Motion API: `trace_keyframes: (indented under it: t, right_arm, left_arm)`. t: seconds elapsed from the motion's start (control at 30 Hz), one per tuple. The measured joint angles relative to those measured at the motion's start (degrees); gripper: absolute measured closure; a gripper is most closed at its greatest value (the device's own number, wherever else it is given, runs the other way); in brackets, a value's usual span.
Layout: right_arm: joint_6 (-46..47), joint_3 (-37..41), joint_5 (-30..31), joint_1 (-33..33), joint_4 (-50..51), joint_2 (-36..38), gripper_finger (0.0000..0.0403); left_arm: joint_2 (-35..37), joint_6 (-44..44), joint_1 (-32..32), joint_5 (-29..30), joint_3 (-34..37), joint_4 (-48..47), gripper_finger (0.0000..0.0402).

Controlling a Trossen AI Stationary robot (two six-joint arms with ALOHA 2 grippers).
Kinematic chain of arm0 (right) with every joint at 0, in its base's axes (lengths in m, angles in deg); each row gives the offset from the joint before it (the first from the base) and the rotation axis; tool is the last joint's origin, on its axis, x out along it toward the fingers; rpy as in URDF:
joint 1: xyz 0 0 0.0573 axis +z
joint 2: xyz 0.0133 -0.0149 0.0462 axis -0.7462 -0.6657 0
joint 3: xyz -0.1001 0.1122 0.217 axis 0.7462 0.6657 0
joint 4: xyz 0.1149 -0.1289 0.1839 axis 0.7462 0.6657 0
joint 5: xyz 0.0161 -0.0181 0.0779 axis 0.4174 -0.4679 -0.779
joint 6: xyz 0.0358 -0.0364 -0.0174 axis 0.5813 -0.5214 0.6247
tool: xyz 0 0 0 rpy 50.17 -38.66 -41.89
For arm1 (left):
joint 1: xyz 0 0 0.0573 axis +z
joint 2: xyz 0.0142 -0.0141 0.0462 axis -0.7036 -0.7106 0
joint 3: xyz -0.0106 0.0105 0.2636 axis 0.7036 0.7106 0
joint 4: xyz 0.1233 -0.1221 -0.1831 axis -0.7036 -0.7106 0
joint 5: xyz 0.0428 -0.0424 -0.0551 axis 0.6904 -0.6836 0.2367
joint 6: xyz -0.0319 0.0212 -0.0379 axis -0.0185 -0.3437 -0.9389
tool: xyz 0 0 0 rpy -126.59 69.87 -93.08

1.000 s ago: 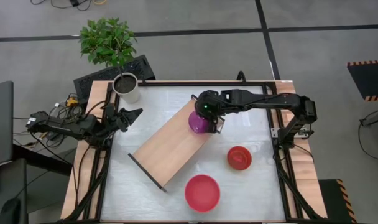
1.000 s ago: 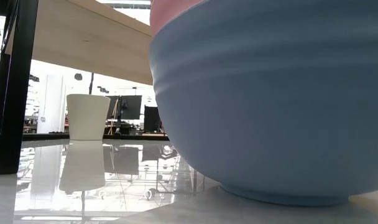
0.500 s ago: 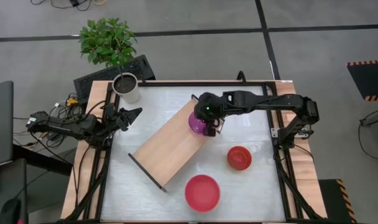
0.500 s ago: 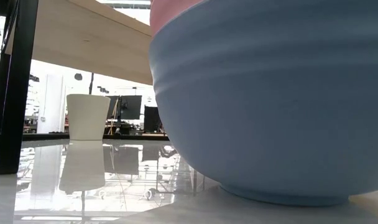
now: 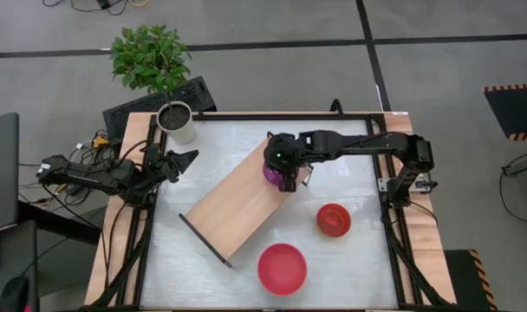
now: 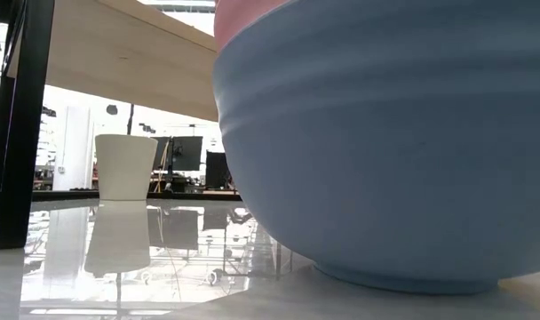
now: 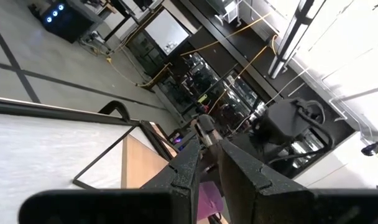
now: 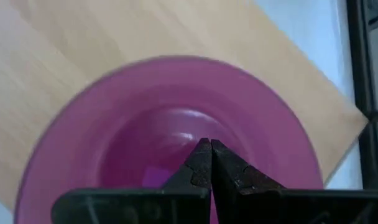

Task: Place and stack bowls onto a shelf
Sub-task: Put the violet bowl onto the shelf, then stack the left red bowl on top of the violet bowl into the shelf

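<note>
Right gripper (image 5: 286,178): it hangs over the far right end of the shelf, right above the purple bowl. In its wrist view the two dark fingers (image 8: 209,163) are pressed together, tip to tip. The jaws are closed with nothing between them. They point down into the middle of the bowl.
Purple bowl (image 8: 170,134): small and round. It sits on the shelf board near the far right end.
Shelf (image 5: 237,202): a long light wooden board. It lies slanted across the middle of the worktop (image 5: 350,269), from near left to far right. A thin black frame shows at its near left end.
Small red bowl (image 5: 333,219): on the worktop, right of the shelf, apart from it.
Big pink-red bowl (image 5: 282,268): on the worktop at the near side, just right of the shelf's near end. Up close, the low view shows it sitting inside a blue bowl (image 6: 385,151).
Left gripper (image 5: 184,161): waits at the far left edge of the worktop, near the white plant pot (image 5: 176,122). Its jaws are a little apart and hold nothing.
</note>
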Motion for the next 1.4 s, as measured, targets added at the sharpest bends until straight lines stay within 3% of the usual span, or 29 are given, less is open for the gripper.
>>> trace_keyframes:
  t: [0.57, 0.87, 1.17, 1.4]
  right_arm:
    - [-0.2, -0.1, 0.0, -2.3, -6.3, 0.2, 0.0381]
    - [-0.1, -8.3, 0.0, -0.6, -2.7, 0.1, 0.0357]
    - [3.9, -24.5, -0.2, 2.7, 23.3, 0.3, 0.0334]
    - [14.6, -26.6, -0.8, 6.8, 40.0, 4.7, 0.0304]
  left_arm:
    - [0.0, -0.2, 0.0, 1.7, 0.0, -1.3, 0.0358]
    - [0.0, -0.2, 0.0, 2.1, 0.0, -1.3, 0.0358]
    - [0.0, -1.3, 0.0, 2.1, 0.0, -1.3, 0.0358]
    - [0.0, -2.0, 0.0, 2.1, 0.0, -1.3, 0.0358]
